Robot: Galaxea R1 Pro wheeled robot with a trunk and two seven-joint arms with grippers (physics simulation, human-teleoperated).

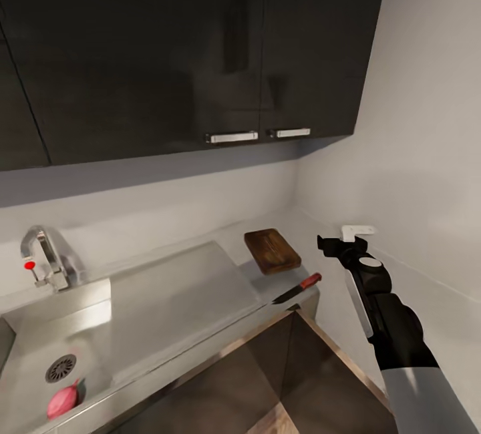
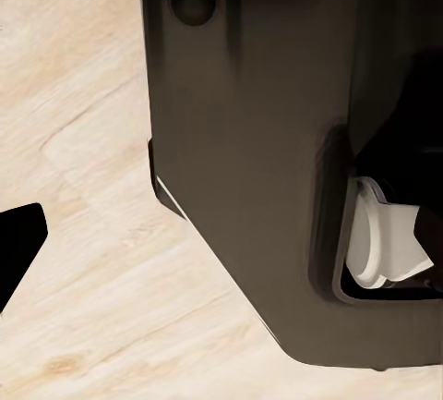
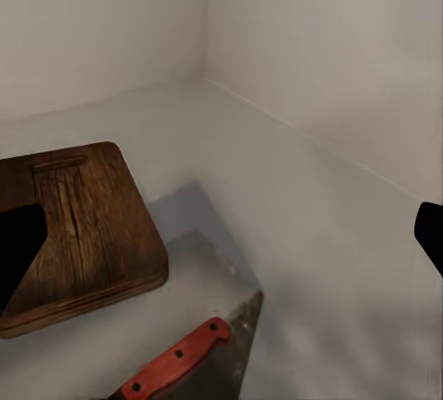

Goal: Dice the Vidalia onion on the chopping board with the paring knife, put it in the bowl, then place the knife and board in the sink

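A pinkish-red Vidalia onion point(image 1: 62, 400) lies in the sink basin point(image 1: 100, 347) beside the round drain point(image 1: 60, 368). On the grey countertop point(image 1: 314, 234) past the drainboard sits the dark brown chopping board point(image 1: 272, 250) point(image 3: 74, 234). The paring knife point(image 1: 297, 289), red handle point(image 3: 175, 361) outward, lies at the counter's front edge. My right gripper point(image 1: 342, 242) point(image 3: 221, 243) hovers open and empty, right of the board and above the knife. My left gripper point(image 2: 221, 252) hangs low by my dark base, one fingertip point(image 2: 18, 248) showing far to the side, open. The bowl is out of view.
A chrome faucet point(image 1: 43, 254) with a red dot stands behind the basin, and the steel drainboard point(image 1: 174, 300) lies between basin and board. Dark wall cabinets point(image 1: 200, 53) hang overhead. A white wall point(image 1: 414, 153) closes the corner on the right. Light wood floor point(image 2: 83, 141) lies below.
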